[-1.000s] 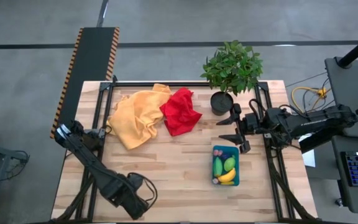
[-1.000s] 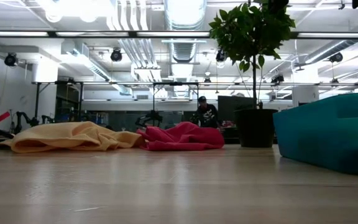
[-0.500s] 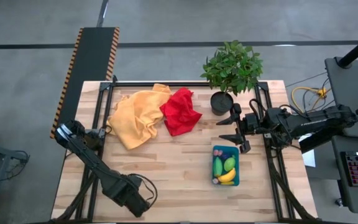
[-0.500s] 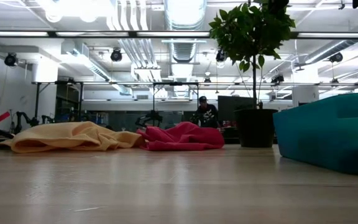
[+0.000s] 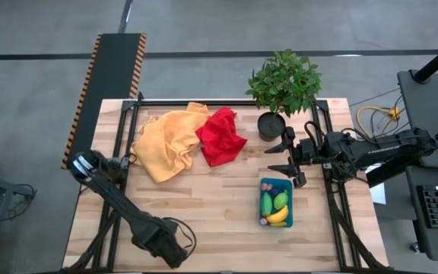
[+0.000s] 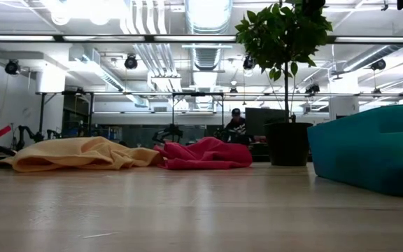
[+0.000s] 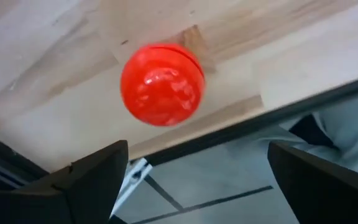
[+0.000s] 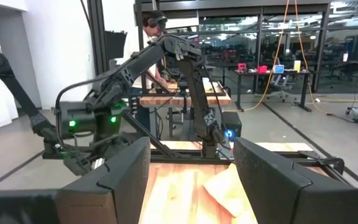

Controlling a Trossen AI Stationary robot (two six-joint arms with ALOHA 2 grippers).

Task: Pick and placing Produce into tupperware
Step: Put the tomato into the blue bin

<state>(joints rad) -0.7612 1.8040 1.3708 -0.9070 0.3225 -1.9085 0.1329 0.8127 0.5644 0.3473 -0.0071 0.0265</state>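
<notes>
The teal tupperware (image 5: 276, 202) sits on the right of the table, also showing in the low view (image 6: 369, 147). In it lie a yellow banana (image 5: 278, 216), green pieces (image 5: 267, 203) and a pink bit (image 5: 266, 185). The red tomato (image 7: 161, 84) rests on the wood by the table's near edge; in the high view the left arm hides it. My left gripper (image 7: 196, 149) is open, its fingers standing apart from the tomato, at the near edge (image 5: 169, 247). My right gripper (image 5: 284, 157) hovers open just beyond the tupperware's far end (image 8: 191, 149). A dark purple eggplant shows in the tupperware.
An orange-yellow cloth (image 5: 166, 144) and a red cloth (image 5: 220, 135) lie crumpled at the far left and centre. A potted plant (image 5: 272, 124) stands at the far right, close to my right gripper. Bare wood (image 5: 204, 205) spans the middle. A person moves in the room behind (image 6: 236, 122).
My left arm has shifted slightly lower at the table's near edge. The right arm and the produce in the tupperware have kept still.
</notes>
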